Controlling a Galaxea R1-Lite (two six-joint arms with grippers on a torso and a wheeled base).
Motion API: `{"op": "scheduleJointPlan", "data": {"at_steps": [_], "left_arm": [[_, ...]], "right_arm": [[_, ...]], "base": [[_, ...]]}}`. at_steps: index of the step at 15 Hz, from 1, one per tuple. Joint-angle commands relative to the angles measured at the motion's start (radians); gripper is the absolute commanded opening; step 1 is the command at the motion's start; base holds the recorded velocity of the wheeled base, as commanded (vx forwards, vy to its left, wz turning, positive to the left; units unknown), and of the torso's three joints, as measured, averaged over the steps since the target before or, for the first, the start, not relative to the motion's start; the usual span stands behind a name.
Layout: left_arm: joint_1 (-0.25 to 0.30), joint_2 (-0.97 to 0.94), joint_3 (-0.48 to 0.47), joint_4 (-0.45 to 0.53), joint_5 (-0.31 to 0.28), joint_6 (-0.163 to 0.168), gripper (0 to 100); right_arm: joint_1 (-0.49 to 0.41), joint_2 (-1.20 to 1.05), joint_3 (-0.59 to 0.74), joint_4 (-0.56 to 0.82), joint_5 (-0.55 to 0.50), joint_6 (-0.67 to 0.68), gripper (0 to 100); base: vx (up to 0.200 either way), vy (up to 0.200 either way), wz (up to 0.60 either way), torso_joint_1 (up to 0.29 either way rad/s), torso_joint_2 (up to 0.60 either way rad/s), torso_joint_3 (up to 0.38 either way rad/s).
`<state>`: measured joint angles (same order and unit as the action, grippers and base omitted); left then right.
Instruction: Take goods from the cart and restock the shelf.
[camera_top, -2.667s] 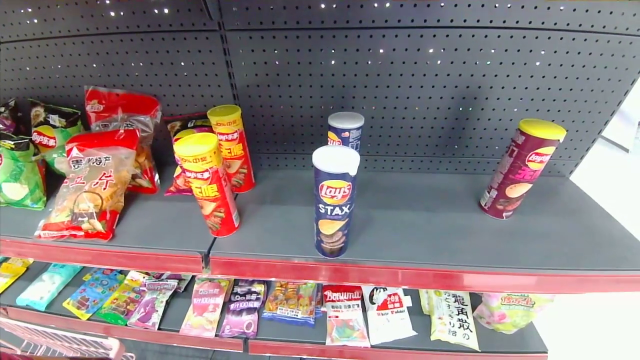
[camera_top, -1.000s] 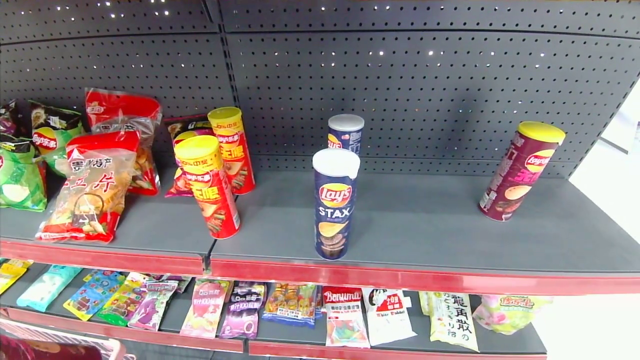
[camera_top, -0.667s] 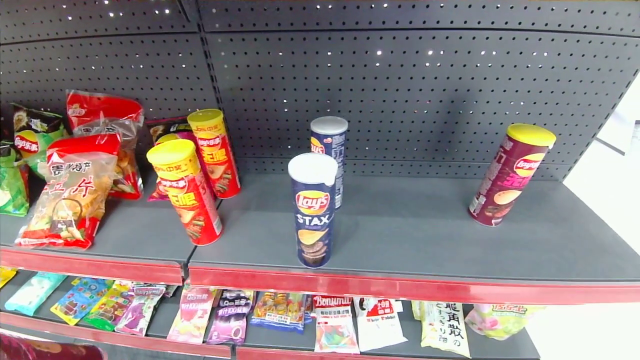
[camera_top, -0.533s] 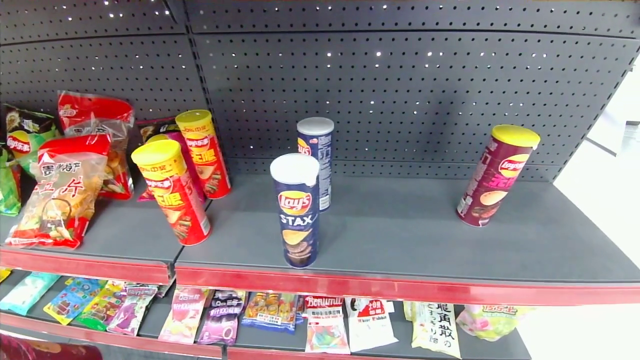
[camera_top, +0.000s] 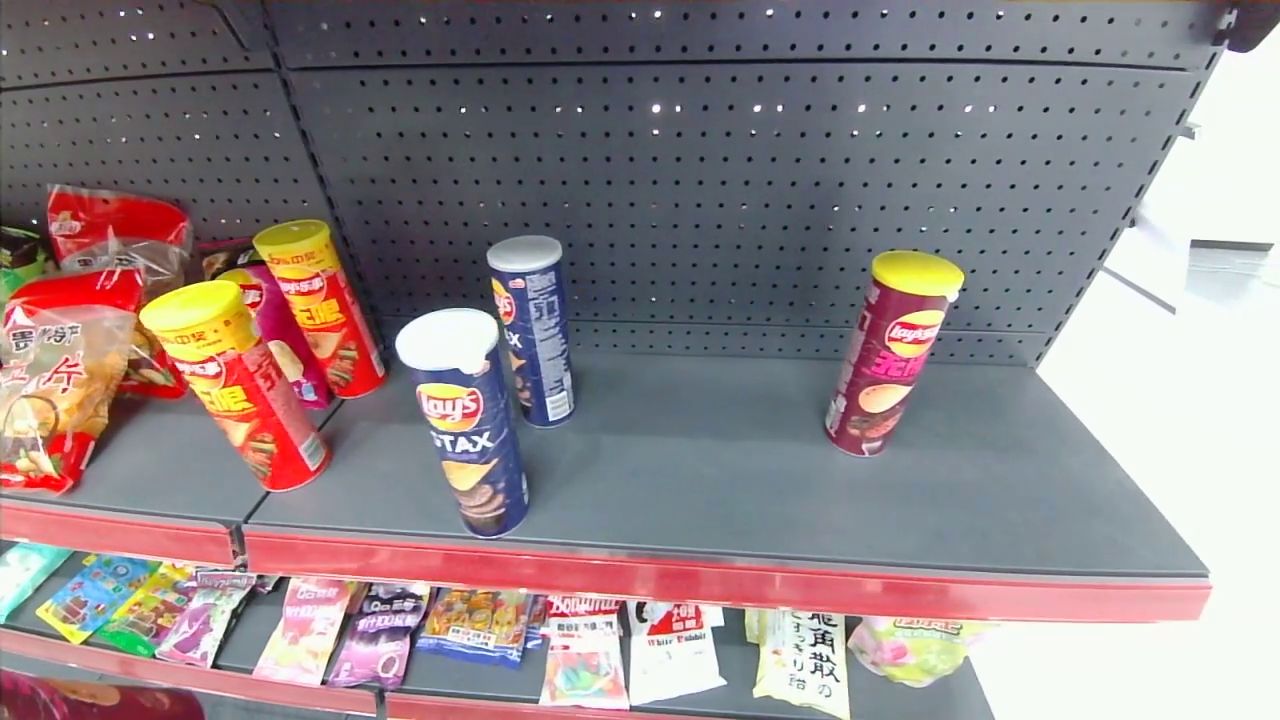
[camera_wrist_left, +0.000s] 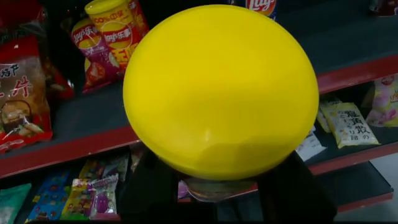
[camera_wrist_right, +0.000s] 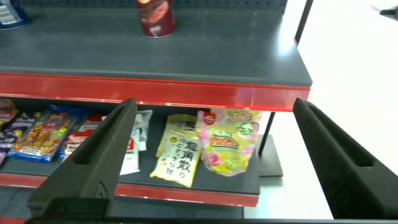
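1. Head view: The upper shelf (camera_top: 700, 470) carries a pair of red cans (camera_top: 235, 385), a pair of blue cans (camera_top: 465, 420) and one maroon can (camera_top: 890, 350), all upright. A bare stretch lies between the blue pair and the maroon can. Snack bags (camera_top: 60, 370) stand at the left end. A perforated back panel (camera_top: 700, 200) rises behind, and flat packets (camera_top: 580, 660) lie on the lower shelf.
2. Left wrist view: The left hand (camera_wrist_left: 221, 196) is closed round the held can (camera_wrist_left: 221, 87), yellow lid towards the camera, out in front of the shelf and not yet on it. The can is judged light, stiff-walled yet crushable, and slick. A moderate mid-body grip suits it.
3. Right wrist view: The right hand (camera_wrist_right: 211, 162) is spread wide and empty, low before the red shelf lip (camera_wrist_right: 186, 87). Pale floor (camera_wrist_right: 348, 50) lies beyond the shelf end.
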<state>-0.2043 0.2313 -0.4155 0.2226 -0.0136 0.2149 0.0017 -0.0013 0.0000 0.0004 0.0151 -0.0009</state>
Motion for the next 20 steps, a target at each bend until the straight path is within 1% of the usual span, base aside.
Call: {"op": "scheduleJointPlan", "data": {"at_steps": [1,5,8,13,14,15,16,17,19,20], "left_arm": [[0.0,-0.004,0.001,0.0,0.0,0.0,0],[0.0,-0.006,0.001,0.0,0.0,0.0,0],[-0.001,-0.013,0.001,0.0,-0.005,-0.005,0],[-0.034,-0.067,0.024,0.0,-0.008,-0.009,0],[-0.034,-0.067,0.024,-0.002,-0.002,-0.015,0],[-0.034,-0.066,0.023,-0.003,0.0,-0.034,0],[-0.034,-0.059,0.018,-0.002,-0.002,-0.098,0],[-0.032,-0.052,0.012,0.0,-0.002,-0.137,0],[-0.032,-0.009,-0.005,0.0,0.0,-0.201,0],[-0.032,0.003,-0.006,0.0,0.0,-0.207,0]], "right_arm": [[0.0,0.001,0.0,0.0,0.0,0.001,100],[0.0,0.001,0.0,0.0,0.0,0.001,100],[0.0,0.001,0.0,0.0,0.0,0.001,100],[0.0,0.001,0.0,0.0,0.0,-0.002,100],[0.0,0.001,0.0,0.0,0.002,-0.007,100],[0.001,0.001,0.0,0.0,0.002,-0.007,100],[0.003,0.012,0.0,0.0,0.003,-0.007,100],[0.004,0.015,-0.002,0.0,0.003,-0.008,100],[0.003,0.012,0.0,-0.002,0.036,-0.008,100],[0.003,0.01,0.0,-0.002,0.037,-0.008,100]], "base": [[0.0,-0.2,0.0,0.007,0.0,0.007],[0.0,-0.2,0.0,0.004,0.0,0.001],[0.0,0.0,0.0,0.0,0.0,0.0],[0.0,0.0,0.0,0.0,0.0,0.0],[0.0,0.0,0.0,0.0,0.0,0.0],[0.0,0.0,0.0,0.0,0.0,0.0],[0.0,0.0,0.0,0.0,0.0,0.0],[0.0,0.0,0.0,0.0,0.0,0.0],[0.0,0.0,0.0,0.0,0.0,0.0],[0.0,0.0,0.0,0.0,0.0,0.0]]}}
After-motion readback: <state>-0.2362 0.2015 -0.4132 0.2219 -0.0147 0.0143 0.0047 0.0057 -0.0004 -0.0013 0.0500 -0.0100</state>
